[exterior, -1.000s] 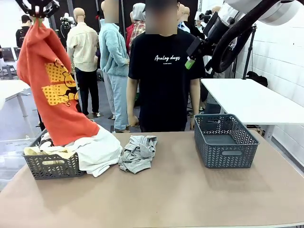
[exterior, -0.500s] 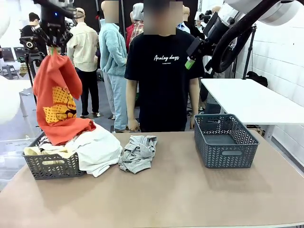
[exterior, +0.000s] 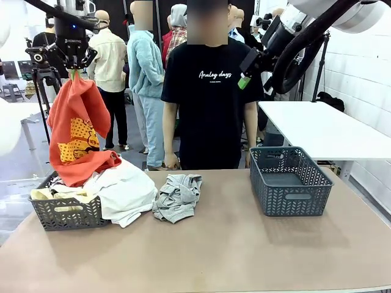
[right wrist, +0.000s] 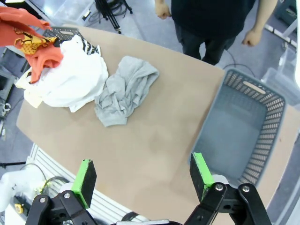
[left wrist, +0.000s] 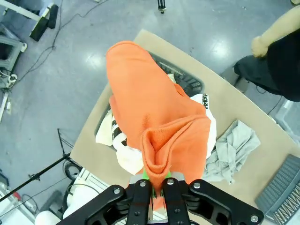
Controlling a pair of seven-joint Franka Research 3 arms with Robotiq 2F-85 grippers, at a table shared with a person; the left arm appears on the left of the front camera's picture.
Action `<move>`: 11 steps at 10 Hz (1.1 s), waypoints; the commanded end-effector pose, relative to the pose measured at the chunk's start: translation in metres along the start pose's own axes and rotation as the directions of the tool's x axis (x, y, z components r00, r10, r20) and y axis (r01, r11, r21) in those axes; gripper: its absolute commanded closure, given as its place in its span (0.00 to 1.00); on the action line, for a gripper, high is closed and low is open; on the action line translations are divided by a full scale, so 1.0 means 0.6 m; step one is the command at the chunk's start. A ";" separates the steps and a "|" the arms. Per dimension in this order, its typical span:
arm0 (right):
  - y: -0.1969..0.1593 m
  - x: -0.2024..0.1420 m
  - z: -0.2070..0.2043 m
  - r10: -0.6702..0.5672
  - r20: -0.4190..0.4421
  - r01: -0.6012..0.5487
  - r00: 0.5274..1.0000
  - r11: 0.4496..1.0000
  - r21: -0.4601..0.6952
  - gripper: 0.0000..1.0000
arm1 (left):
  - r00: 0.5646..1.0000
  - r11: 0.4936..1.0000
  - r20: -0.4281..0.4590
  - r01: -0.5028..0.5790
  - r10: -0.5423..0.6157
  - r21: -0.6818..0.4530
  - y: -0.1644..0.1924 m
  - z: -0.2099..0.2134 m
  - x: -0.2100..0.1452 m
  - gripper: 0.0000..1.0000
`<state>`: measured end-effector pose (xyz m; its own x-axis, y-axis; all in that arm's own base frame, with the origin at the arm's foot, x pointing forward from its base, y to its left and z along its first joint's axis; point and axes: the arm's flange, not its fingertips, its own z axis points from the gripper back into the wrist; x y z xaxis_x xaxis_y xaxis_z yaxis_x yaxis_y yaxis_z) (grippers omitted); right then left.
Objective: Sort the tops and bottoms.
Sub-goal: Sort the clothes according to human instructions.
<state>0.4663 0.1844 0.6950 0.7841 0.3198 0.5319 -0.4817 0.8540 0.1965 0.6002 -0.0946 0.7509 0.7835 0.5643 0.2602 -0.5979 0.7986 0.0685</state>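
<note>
**Orange-red top held up over the left basket**

Counted on the brown tabletop (exterior: 232,253): two dark grey plastic lattice baskets, one at the left (exterior: 64,215) heaped with cloth, one at the right (exterior: 293,204) bare inside. Counted in cloth: five garments.
- One orange-red knit garment with a yellow print (exterior: 76,137).
- One plain white garment (exterior: 125,192), spilling over the left basket's right rim onto the table.
- One pale yellow garment (exterior: 44,194) at that basket's front left.
- One black-and-white patterned garment (left wrist: 114,131), tucked in the same basket (plainest from the left wrist).
- One crumpled grey garment (exterior: 178,196), alone on the table between the baskets and just beside the white one.

Also two grippers, and one person in a black T-shirt (exterior: 211,91) standing at the far side, arms down.

Left gripper (exterior: 73,68): clenched on a bunched fold of the orange-red garment, high above the left basket. Hangs from there, lower end resting on the heap and on the plain white garment. Right gripper (right wrist: 143,176): spread wide, nothing between the green pads (right wrist: 85,180), high over the table.

Against a second ago: left gripper lower and shifted toward the table's middle, clear of the picture's top edge. Orange-red garment less stretched out, more of it slumped onto the heap, print creased. Right gripper, grey garment, baskets and person in the same places.
</note>
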 end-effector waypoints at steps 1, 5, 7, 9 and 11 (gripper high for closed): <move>0.001 -0.009 -0.003 -0.010 -0.002 0.010 1.000 1.000 -0.008 0.00 | 1.000 1.000 -0.011 -0.002 0.002 -0.005 0.002 -0.005 0.004 1.00; 0.001 -0.009 -0.003 -0.010 -0.002 0.010 1.000 1.000 -0.008 0.00 | 0.876 0.984 -0.447 -0.166 0.179 0.069 0.044 -0.238 -0.042 1.00; 0.001 -0.009 -0.003 -0.010 -0.002 0.010 1.000 1.000 -0.008 0.00 | 0.820 0.958 -0.496 -0.247 0.286 0.144 0.082 -0.308 -0.072 1.00; 0.001 -0.009 -0.003 -0.010 -0.002 0.010 1.000 1.000 -0.008 0.00 | 0.786 0.939 -0.515 -0.311 0.342 0.148 0.102 -0.365 -0.079 1.00; 0.001 -0.009 -0.003 -0.010 -0.002 0.010 1.000 1.000 -0.008 0.00 | 0.821 0.938 -0.454 -0.298 0.346 0.176 0.106 -0.414 -0.110 1.00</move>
<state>0.4664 0.1841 0.6950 0.7843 0.3195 0.5318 -0.4813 0.8542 0.1966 0.5862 -0.0215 0.5190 0.5135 0.8193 -0.2552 -0.8107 0.5606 0.1688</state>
